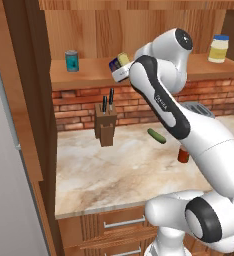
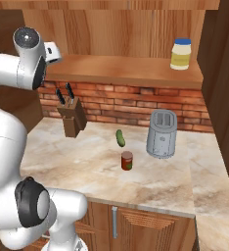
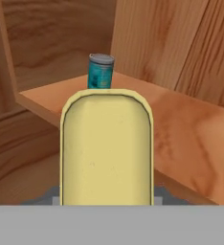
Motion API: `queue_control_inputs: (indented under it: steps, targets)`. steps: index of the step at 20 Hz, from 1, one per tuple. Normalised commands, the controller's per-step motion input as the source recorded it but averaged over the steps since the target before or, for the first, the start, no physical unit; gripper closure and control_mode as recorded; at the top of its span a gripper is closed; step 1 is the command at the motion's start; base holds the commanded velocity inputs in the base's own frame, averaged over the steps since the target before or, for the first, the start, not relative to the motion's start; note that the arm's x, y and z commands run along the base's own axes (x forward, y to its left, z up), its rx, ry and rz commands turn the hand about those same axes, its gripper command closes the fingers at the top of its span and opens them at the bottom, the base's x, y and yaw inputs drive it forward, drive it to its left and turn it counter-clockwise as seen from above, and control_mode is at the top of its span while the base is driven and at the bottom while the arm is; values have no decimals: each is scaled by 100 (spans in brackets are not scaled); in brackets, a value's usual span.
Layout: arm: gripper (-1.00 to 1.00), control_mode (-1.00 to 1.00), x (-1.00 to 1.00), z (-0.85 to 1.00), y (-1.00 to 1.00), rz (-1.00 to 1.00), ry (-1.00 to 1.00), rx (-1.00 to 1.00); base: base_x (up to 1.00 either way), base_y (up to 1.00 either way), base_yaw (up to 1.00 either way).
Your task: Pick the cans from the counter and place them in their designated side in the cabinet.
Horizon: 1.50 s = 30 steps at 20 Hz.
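The gripper (image 1: 120,70) is clenched on the blue and yellow can (image 1: 119,62), by its flat sides; it looks light, hard and slippery

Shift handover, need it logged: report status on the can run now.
Gripper shut on blue-and-yellow can, up at the cabinet shelf. Red-brown can on the counter. Teal can stands ahead on the shelf.
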Motion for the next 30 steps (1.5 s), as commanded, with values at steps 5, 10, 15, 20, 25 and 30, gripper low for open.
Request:
queue_control_inputs:
  steps: [5, 10, 15, 20, 25, 30]
  targets:
    - [100, -100, 24, 0, 9, 0, 0, 0, 0, 0, 0]
    - [100, -100, 26, 0, 9, 0, 0, 0, 0, 0, 0]
    - [100, -100, 25, 0, 11, 0, 0, 0, 0, 0, 0]
    - [100, -100, 24, 0, 12, 0, 2, 0, 0, 0, 0]
    - [100, -100, 23, 0, 12, 0, 2, -1, 0, 0, 0]
    - [100, -100, 26, 0, 12, 0, 1, -2, 0, 0, 0]
